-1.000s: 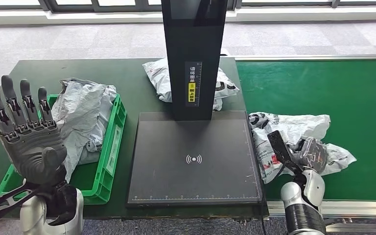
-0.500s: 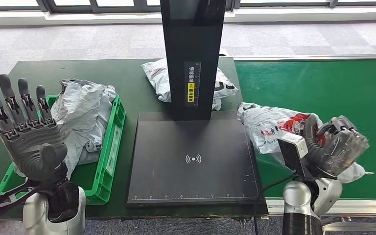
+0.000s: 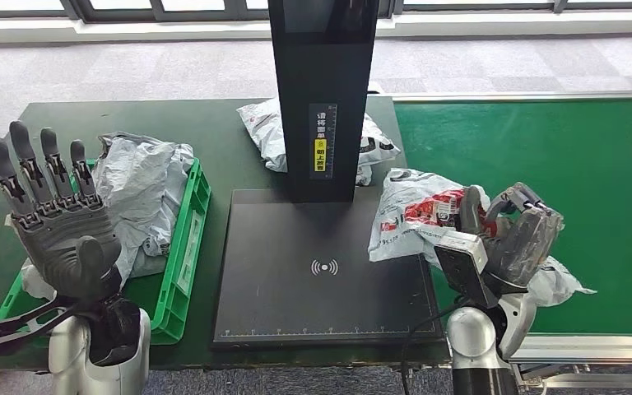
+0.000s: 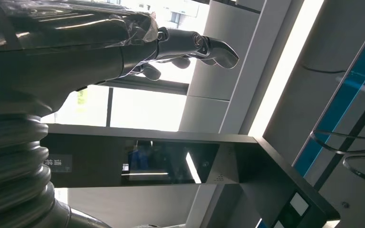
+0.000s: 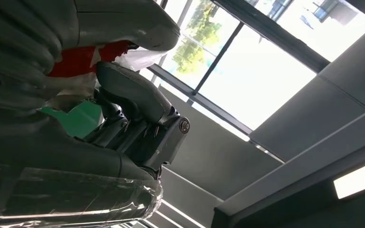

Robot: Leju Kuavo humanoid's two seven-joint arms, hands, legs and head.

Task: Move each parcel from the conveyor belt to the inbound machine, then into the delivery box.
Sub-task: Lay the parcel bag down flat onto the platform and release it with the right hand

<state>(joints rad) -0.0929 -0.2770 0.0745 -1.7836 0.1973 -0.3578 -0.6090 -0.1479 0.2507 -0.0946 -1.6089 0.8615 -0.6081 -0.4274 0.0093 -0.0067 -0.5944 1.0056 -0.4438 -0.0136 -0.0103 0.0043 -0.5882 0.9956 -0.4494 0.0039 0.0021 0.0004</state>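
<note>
The white-and-red parcel (image 3: pixel 415 218) is gripped by the right hand (image 3: pixel 514 239) over the scanner plate's (image 3: pixel 296 288) edge; left hand (image 3: pixel 53 222) is raised, fingers spread, empty.

I log: parcel (image 3: pixel 415 216) white, red print | crate (image 3: pixel 183 255) bright green | conveyor belt (image 3: pixel 543 148) green | inbound machine (image 3: pixel 325 271) matte black, yellow label | bench (image 3: pixel 132 119) dark green

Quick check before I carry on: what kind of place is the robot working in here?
Probably a parcel sorting station: a green conveyor belt, a black scanning machine with a flat plate and upright post, and a green crate holding bagged parcels.
</note>
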